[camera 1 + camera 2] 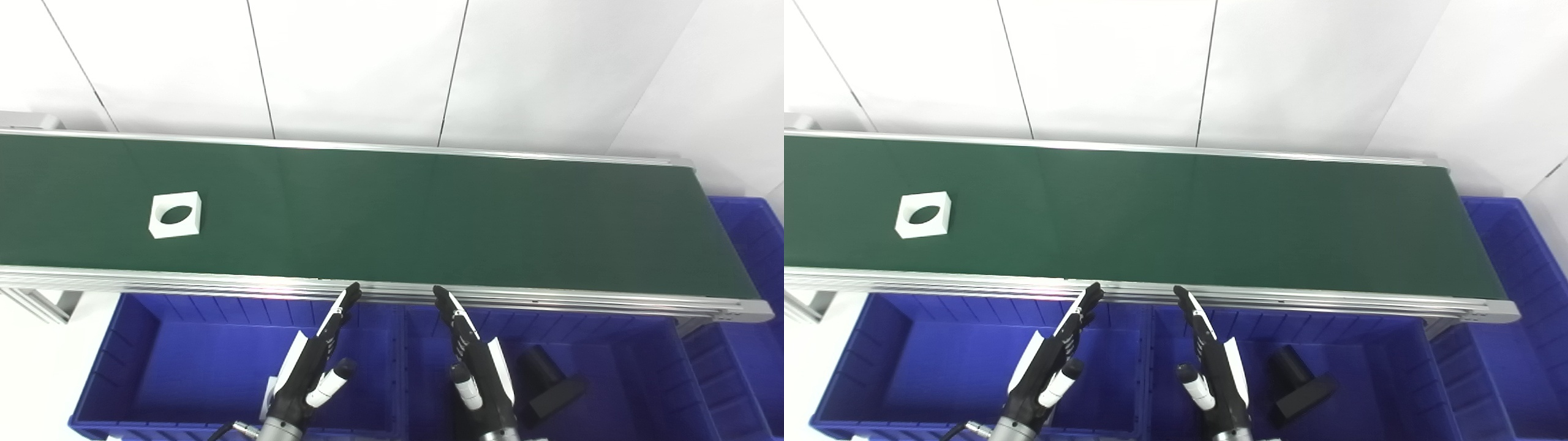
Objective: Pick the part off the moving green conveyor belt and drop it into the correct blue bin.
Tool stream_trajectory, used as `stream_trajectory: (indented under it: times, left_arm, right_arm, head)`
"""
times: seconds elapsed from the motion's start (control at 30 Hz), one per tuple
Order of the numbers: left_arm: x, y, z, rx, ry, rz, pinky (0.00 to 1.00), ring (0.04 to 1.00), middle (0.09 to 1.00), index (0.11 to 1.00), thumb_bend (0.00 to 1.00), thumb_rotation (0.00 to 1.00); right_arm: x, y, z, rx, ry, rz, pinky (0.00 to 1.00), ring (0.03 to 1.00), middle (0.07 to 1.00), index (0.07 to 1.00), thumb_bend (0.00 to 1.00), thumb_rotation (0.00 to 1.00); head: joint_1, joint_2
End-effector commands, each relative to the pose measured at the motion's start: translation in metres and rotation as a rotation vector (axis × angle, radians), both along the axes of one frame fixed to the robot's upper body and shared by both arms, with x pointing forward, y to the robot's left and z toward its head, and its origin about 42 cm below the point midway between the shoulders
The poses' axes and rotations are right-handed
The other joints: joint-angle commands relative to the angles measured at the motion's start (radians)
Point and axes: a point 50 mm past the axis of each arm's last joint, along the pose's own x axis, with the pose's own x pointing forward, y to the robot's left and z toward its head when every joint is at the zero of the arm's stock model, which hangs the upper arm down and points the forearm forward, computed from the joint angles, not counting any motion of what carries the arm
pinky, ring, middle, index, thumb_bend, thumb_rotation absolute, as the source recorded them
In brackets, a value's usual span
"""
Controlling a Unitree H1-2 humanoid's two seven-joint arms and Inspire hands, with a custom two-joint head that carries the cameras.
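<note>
Left eye view: white square part (175, 214) with round hole is seen on green belt (392, 214) at 9 o'clock, well apart from both hands. Left hand (312, 367) and right hand (474, 361) are held spread, empty, over the blue bins (122, 343) at 6 o'clock. Black part (548, 383) is lying in right bin. Risk: belt motion could mistime the grab; thick part could slip or be nudged away; wrong bin could be chosen.

This looks like a factory-style sorting cell or test lab: a green conveyor belt (392, 214) in aluminium rails runs below plain white wall panels (355, 67), with blue plastic bins (184, 367) lined up under its near edge.
</note>
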Motion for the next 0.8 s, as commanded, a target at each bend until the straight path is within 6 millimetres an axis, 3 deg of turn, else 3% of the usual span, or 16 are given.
stream_trajectory:
  times: [0.0, 0.3, 0.57, 0.7, 0.77]
  left_arm:
    - [0.005, -0.001, 0.009, -0.024, -0.059, -0.012, 0.98, 0.996, 0.975, 0.975, 0.81, 0.97]
    - [0.006, -0.005, 0.005, -0.007, -0.052, -0.016, 0.99, 0.999, 0.971, 0.966, 0.81, 0.95]
    - [0.005, -0.018, -0.01, 0.058, -0.048, -0.006, 0.96, 0.964, 0.943, 0.94, 0.82, 0.9]
    - [0.005, -0.023, -0.013, 0.068, -0.047, -0.005, 0.9, 0.933, 0.916, 0.918, 0.86, 0.88]
    - [0.006, -0.027, -0.016, 0.079, -0.049, -0.003, 0.89, 0.919, 0.908, 0.911, 0.86, 0.88]
  right_arm:
    - [0.007, 0.006, 0.012, 0.045, -0.077, -0.004, 0.96, 0.96, 0.952, 0.927, 0.96, 0.98]
    - [0.006, 0.0, 0.007, 0.024, -0.065, -0.002, 0.96, 0.963, 0.958, 0.936, 0.97, 0.99]
    - [0.003, -0.015, -0.006, -0.006, -0.018, -0.015, 0.95, 0.96, 0.958, 0.943, 0.97, 1.0]
    - [0.002, -0.019, -0.01, -0.029, -0.01, -0.012, 0.98, 0.978, 0.974, 0.96, 1.0, 1.0]
    - [0.003, -0.022, -0.013, -0.04, -0.001, -0.015, 0.99, 0.982, 0.976, 0.964, 0.99, 1.0]
  head:
    - [0.001, -0.001]
    - [0.068, -0.048]
    - [0.229, -0.186]
    - [0.247, -0.211]
    - [0.278, -0.255]
